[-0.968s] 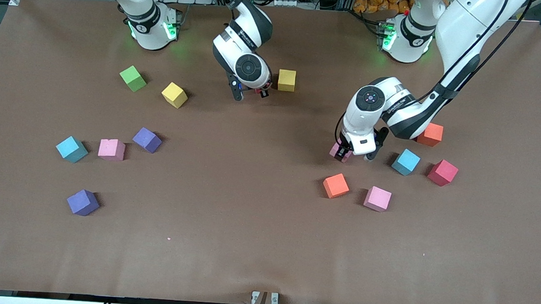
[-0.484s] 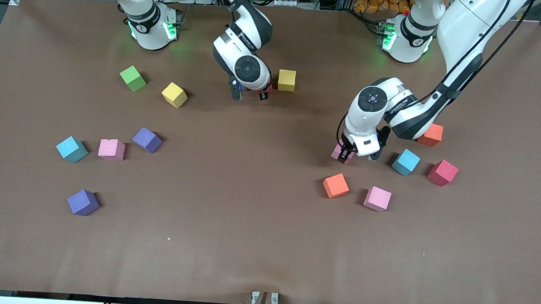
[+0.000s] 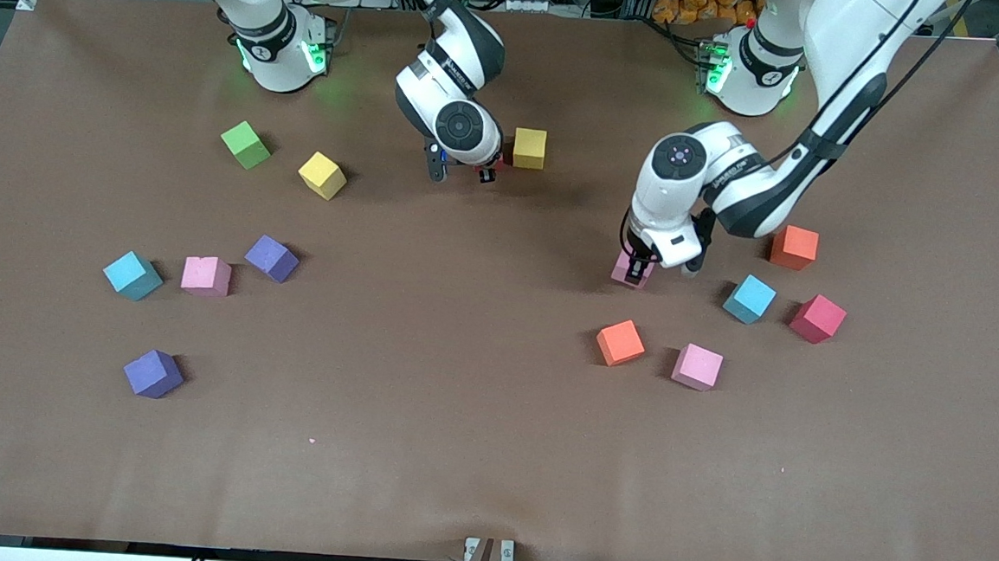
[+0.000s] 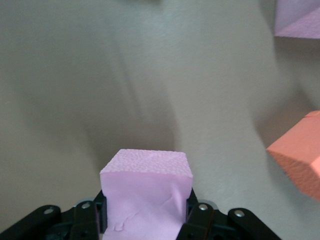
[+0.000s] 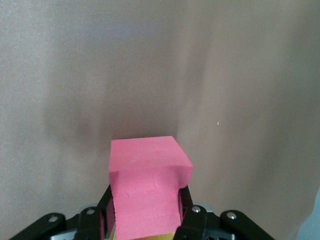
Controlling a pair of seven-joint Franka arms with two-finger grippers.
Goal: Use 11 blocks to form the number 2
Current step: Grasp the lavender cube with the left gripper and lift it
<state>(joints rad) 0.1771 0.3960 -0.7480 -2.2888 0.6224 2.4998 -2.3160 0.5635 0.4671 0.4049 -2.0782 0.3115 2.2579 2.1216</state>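
Gripping a pink block (image 4: 147, 192) between its fingers, the left gripper (image 3: 636, 270) hangs over the brown table (image 3: 457, 399) toward the left arm's end; the foam bulges where the fingers squeeze it. Near it on the table lie an orange block (image 3: 620, 342), another pink block (image 3: 697, 366), a light blue block (image 3: 749, 298), a red block (image 3: 817, 318) and a second orange block (image 3: 794, 247), all apart from one another.

The right gripper (image 3: 486, 169) is clenched on a red block of its own (image 5: 148, 192), seen clearly in the right wrist view, and sits low over the table just beside a yellow block (image 3: 529, 148) near the robots' bases.

Toward the right arm's end, a green cube (image 3: 245, 144) and a second yellow block (image 3: 322, 174) lie close together. Nearer the front camera lie a purple block (image 3: 271, 258), a pink block (image 3: 205, 275) and a light blue block (image 3: 132, 275) in a loose row, with one more purple block (image 3: 152, 373) nearer still.
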